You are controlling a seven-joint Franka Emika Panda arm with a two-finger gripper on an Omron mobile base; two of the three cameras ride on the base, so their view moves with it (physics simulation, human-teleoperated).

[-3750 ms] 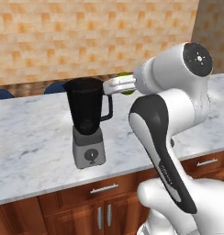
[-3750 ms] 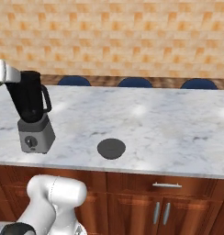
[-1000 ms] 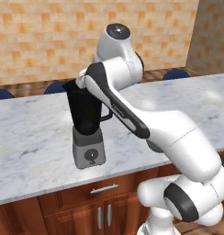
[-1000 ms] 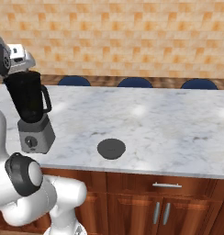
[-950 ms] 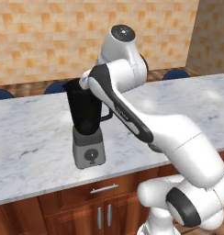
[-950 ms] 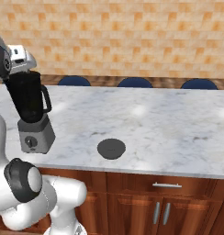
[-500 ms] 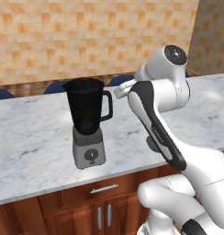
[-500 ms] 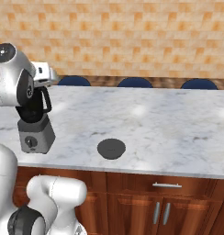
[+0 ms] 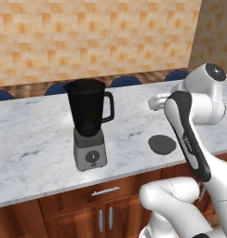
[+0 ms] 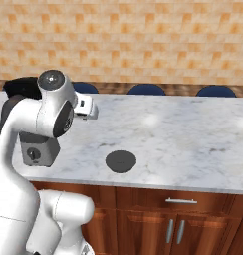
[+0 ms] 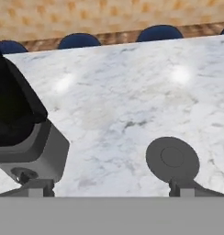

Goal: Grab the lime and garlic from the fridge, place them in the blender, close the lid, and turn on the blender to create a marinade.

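Hand: the hand (image 11: 111, 187) hangs above the worktop (image 9: 31, 135), aimed down between blender and lid; its two finger tips (image 11: 38, 187) stand wide apart at the bottom of the hand view with nothing between them, so it is spread and empty.
Lid: the lid (image 11: 172, 159) lies flat on the marble just beyond the far finger tip; in the left base view it sits to the right of the blender (image 9: 89, 122), well apart from it, near the front edge.
Blender: upright on its grey base, jug top uncovered, dial (image 9: 92, 157) facing the front edge.
Garlic and lime: I cannot tell from these views whether they are inside the black jug.
Step in hand: probably fetching the lid to close the jug.
How to do it well: centre the hand over the disc, come straight down, and grip it by its rim, since the flat middle gives nothing to hold.
Risk: a skewed grasp may tip the disc; the carry towards the jug must clear its side handle (image 9: 109, 105) and spout.
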